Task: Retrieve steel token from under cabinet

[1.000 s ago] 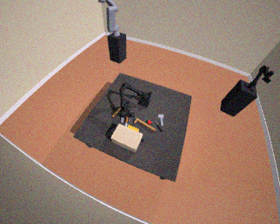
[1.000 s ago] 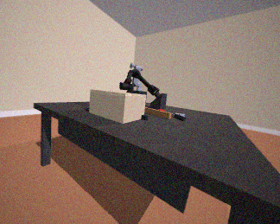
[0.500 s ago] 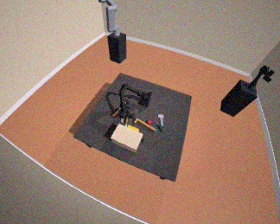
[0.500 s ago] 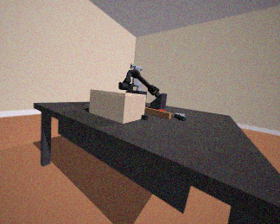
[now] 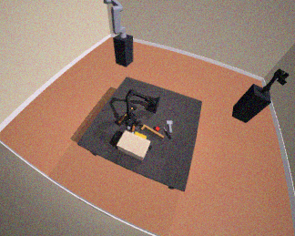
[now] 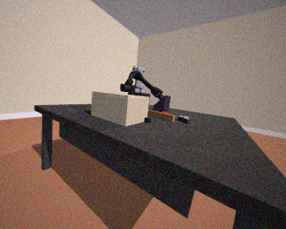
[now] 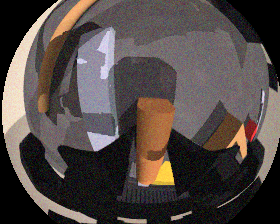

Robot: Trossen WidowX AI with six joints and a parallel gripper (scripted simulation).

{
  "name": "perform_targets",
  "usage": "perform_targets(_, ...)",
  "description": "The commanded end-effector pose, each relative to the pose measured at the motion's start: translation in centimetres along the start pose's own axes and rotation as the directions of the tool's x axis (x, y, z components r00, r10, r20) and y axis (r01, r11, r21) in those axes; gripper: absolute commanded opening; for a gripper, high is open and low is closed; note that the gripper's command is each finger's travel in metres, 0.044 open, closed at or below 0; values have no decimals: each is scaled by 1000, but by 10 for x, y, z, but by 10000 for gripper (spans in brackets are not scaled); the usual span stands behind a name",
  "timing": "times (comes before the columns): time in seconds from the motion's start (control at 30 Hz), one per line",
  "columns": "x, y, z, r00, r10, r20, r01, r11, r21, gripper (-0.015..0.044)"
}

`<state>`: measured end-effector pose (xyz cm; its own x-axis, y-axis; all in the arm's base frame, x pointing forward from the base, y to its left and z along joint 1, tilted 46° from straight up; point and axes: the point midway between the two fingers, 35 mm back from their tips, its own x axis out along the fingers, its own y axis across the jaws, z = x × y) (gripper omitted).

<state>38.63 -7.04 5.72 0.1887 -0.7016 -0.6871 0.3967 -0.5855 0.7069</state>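
Token: not visible in any view; its place under the cabinet cannot be confirmed. From above, the beige cabinet point(image 5: 134, 146) stands near the front of the dark table point(image 5: 181, 119), with the black arm point(image 5: 140, 100) bent over the area just behind it. A tan L-shaped stick point(image 5: 152, 131), a small red block point(image 5: 157, 128) and a grey tool point(image 5: 169, 127) lie to the cabinet's far right side. Only the wrist view shows the grasp: the gripper point(image 7: 153, 160) is clamped on a brown rod-like tool point(image 7: 153, 128), whose long axis runs straight away from the camera toward the table, with a yellow patch point(image 7: 165, 173) by its far end. The side view hides this contact behind the cabinet point(image 6: 120, 107), showing only the arm point(image 6: 142, 84) arched above it and the stick point(image 6: 161, 115) lying flat beyond.
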Motion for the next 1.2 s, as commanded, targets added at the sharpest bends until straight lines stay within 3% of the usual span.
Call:
perform_targets(0.0,0,0,-7,1000,1,-2,-1,1000,2,0)
perform_targets(1.17,0,-3,-40,1000,1,-3,-1,1000,3,0)
